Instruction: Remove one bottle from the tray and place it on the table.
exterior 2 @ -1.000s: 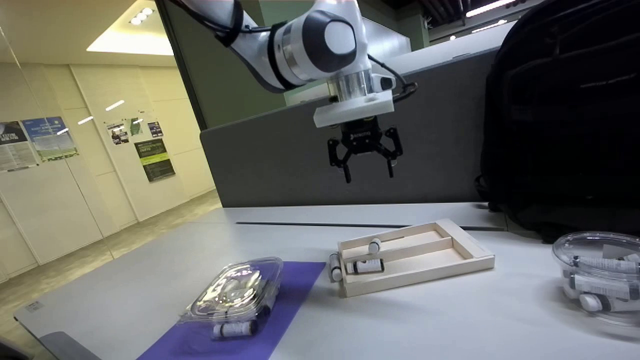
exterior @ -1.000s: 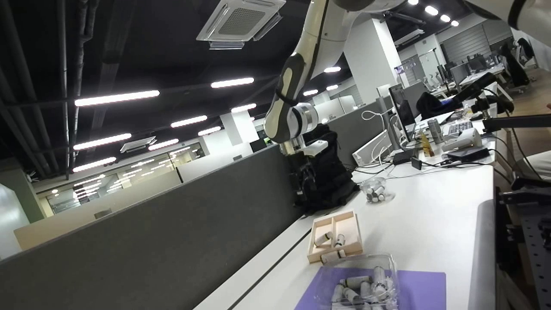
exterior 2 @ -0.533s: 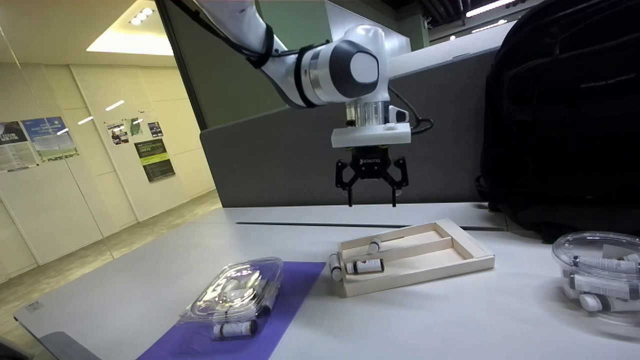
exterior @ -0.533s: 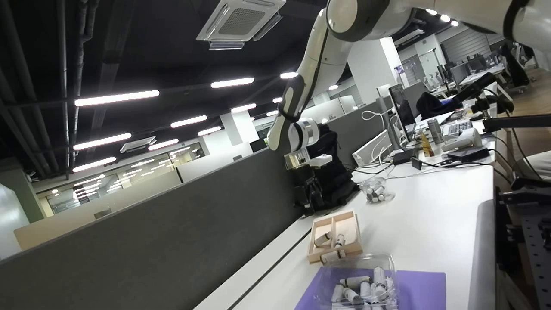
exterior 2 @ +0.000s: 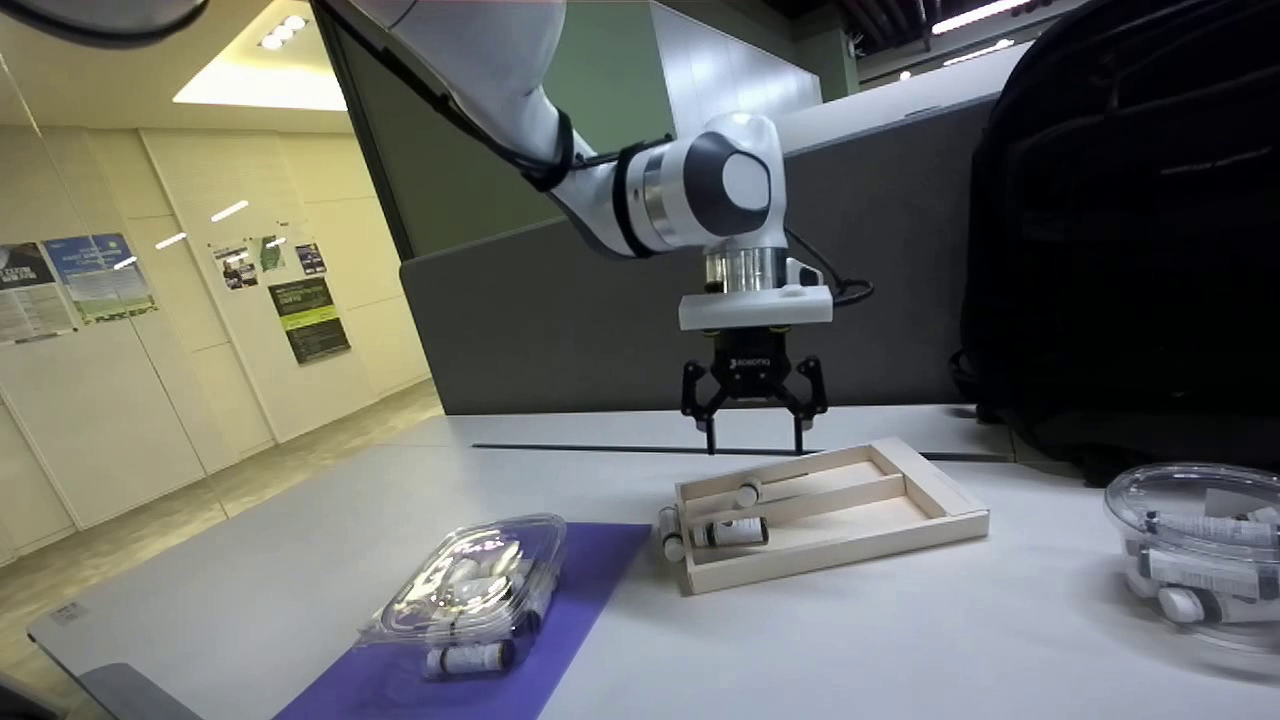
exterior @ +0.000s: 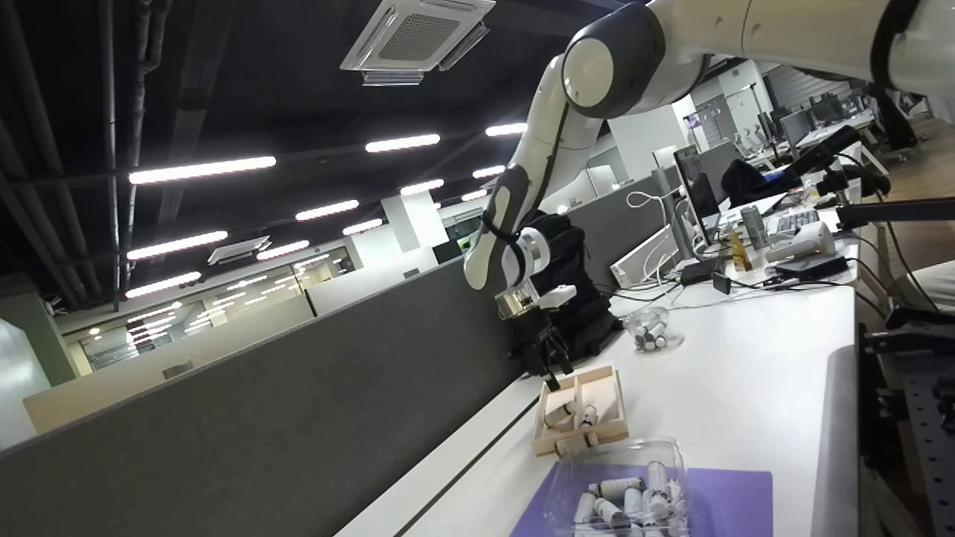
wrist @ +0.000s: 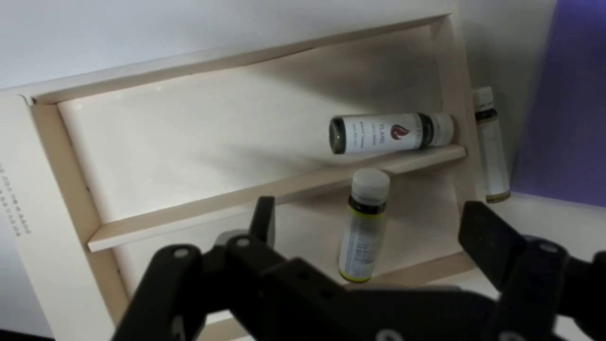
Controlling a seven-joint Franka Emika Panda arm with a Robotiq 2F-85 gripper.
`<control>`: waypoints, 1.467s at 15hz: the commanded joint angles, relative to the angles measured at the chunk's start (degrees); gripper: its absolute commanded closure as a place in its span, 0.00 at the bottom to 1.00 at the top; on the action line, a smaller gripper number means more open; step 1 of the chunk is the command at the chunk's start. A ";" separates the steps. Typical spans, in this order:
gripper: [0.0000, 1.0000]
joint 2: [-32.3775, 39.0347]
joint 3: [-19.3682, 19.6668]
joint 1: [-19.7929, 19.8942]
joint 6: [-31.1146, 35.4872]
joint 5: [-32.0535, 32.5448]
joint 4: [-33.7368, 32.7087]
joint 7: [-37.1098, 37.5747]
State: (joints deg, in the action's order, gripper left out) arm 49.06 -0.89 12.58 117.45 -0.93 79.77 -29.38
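Where things get set down: long, smooth white rectangular table (exterior 2: 820, 650), the goal surface.
Arm: white jointed robot arm (exterior 2: 597, 205), wrist pointing down, presumably for a top grasp.
Tray: shallow pale wooden rectangular tray (exterior 2: 840, 557), flat on the table, two compartments; thin wooden divider (wrist: 213, 203) likely there to stop rolling.
Gripper: black two-fingered gripper (exterior 2: 755, 449), fingers spread, nothing pinched, higher than the tray; gap presumably for a straddling grasp.
Outside bottle: small white-capped cylindrical bottle (wrist: 492, 154), lying on the table just beside the tray's end; contact unclear.
Lying bottle: dark white-capped cylindrical bottle (wrist: 388, 133), on its side in one compartment, cap toward the tray's end.
Leaning bottle: yellow-banded white-capped cylindrical bottle (wrist: 362, 227), in the other compartment, tilted because the divider seems to prop its cap; likely the pick, framed between the fingers in the wrist view.
Its look: dark neck, white label, print unreadable; probably slick glass.
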 commanded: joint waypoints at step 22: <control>0.61 6.99 0.39 -3.46 -1.04 5.85 -6.62 1.63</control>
State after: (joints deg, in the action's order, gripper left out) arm 54.78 -0.35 8.98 117.69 3.87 76.03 -27.94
